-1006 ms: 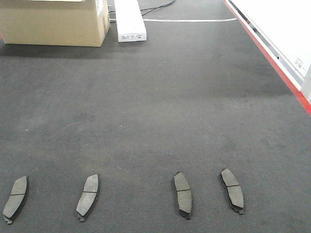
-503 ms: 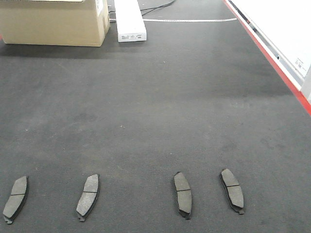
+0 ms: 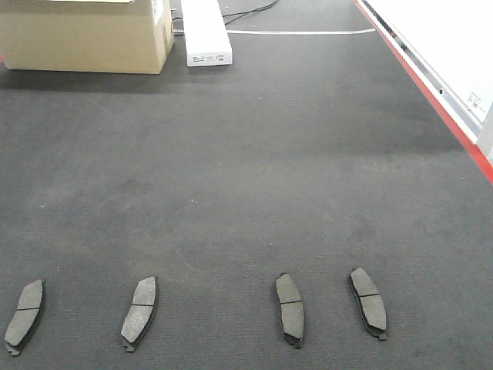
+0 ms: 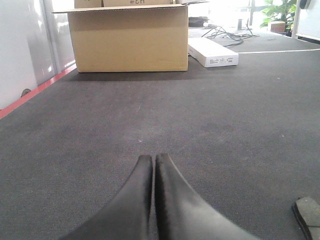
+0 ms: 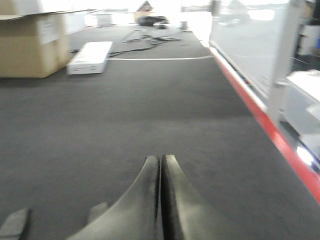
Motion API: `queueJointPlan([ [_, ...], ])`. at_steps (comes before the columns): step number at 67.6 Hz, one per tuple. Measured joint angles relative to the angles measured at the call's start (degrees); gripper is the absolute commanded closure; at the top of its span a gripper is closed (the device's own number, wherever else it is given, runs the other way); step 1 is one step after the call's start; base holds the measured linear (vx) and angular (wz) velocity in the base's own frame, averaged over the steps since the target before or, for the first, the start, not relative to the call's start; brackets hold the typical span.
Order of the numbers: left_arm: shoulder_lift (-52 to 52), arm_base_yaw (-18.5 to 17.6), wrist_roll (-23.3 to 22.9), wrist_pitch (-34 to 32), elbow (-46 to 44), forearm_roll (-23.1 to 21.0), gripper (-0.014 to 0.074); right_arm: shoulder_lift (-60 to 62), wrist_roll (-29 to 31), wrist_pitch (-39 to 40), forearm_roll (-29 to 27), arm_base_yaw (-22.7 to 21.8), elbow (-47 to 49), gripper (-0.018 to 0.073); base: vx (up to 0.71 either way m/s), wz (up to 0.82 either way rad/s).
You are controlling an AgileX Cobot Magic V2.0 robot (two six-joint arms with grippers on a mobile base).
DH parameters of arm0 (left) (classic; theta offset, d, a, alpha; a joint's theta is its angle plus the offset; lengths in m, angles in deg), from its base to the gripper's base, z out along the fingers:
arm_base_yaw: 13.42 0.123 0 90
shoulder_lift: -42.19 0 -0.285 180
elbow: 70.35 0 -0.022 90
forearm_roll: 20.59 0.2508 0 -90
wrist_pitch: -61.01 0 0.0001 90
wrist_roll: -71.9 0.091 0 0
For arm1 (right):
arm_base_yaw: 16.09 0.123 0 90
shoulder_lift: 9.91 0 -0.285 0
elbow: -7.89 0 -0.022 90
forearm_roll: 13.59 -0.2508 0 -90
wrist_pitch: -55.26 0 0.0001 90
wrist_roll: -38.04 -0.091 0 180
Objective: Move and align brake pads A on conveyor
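Several brake pads lie in a row near the front edge of the dark-grey conveyor (image 3: 246, 169): a left pair (image 3: 25, 316) (image 3: 139, 311) and a right pair (image 3: 290, 308) (image 3: 369, 302), all grey face up. Neither gripper shows in the front view. My left gripper (image 4: 153, 158) hovers low over the belt, shut and empty, with one pad (image 4: 308, 216) at its lower right. My right gripper (image 5: 161, 159) is also shut on nothing. Two pads (image 5: 14, 223) (image 5: 99, 211) lie to its lower left in a blurred view.
A cardboard box (image 3: 85, 35) and a long white box (image 3: 205, 31) stand at the belt's far left end, with cables behind them. A red strip (image 3: 431, 100) and white rail run along the right edge.
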Motion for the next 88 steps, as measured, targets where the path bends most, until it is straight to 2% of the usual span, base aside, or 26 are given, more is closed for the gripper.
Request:
queueJointPlan([
  [7,0.0,0.0,0.0,0.0,0.0,0.0,0.0602,0.0,3.7,3.8,-6.1,-8.0,-3.3,0.0571,0.0,0.0],
  [14,0.0,0.0,0.0,0.0,0.0,0.0,0.0602,0.0,10.0,8.7,-11.5,-10.5,-7.5,0.0571,0.0,0.0],
  [23,0.0,0.0,0.0,0.0,0.0,0.0,0.0602,0.0,13.6,15.7,-13.2,-10.5,-9.9,0.0571,0.0,0.0],
  [33,0.0,0.0,0.0,0.0,0.0,0.0,0.0602,1.3,13.7,17.7,-11.7,-10.5,-9.9,0.0571,0.0,0.0],
  [39,0.0,0.0,0.0,0.1,0.0,0.0,0.0602,1.5,13.7,17.7,-9.8,-9.2,-9.9,0.0571,0.0,0.0],
  [47,0.0,0.0,0.0,0.1,0.0,0.0,0.0602,1.5,13.7,17.2,-7.9,-4.7,-9.9,0.0571,0.0,0.0],
  [58,0.0,0.0,0.0,0.1,0.0,0.0,0.0602,1.5,13.7,16.1,-8.2,-0.4,-9.9,0.0571,0.0,0.0],
  [88,0.0,0.0,0.0,0.1,0.0,0.0,0.0602,1.5,13.1,14.7,-9.9,0.0,-9.9,0.0571,0.0,0.0],
])
